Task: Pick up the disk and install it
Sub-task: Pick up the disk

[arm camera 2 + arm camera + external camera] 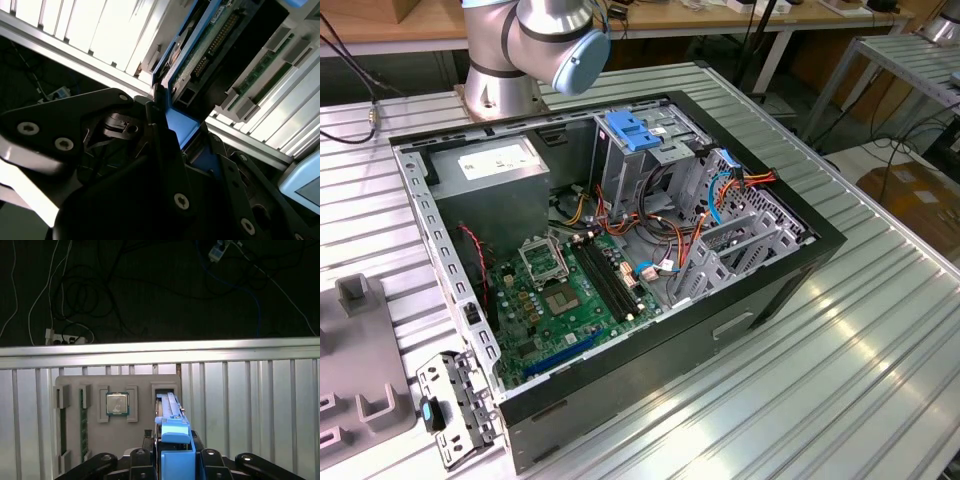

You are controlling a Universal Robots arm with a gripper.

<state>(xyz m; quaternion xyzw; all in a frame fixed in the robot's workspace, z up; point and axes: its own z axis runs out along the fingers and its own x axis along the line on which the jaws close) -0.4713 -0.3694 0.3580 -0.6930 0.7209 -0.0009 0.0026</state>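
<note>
Grey slotted fixture tray [142,382] holds green memory sticks [82,422], a square silver processor chip [117,404] and the silver-black metal disk [170,407] with blue plastic side rails, standing on edge in its slot. My black gripper [175,446] is narrow, its fingers [159,125] clamped against those rails. The open black computer case [760,305] contains a green motherboard [560,300].

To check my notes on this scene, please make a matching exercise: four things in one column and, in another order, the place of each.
1. the disk
2. processor chip
3. grey box with white sticker
4. blue bracket

A. atop the drive cage
B. in a square pocket of the grey tray
C. upright in a tray slot, held by the gripper
D. case corner near the arm base

Pairs: 1-C; 2-B; 3-D; 4-A
</note>
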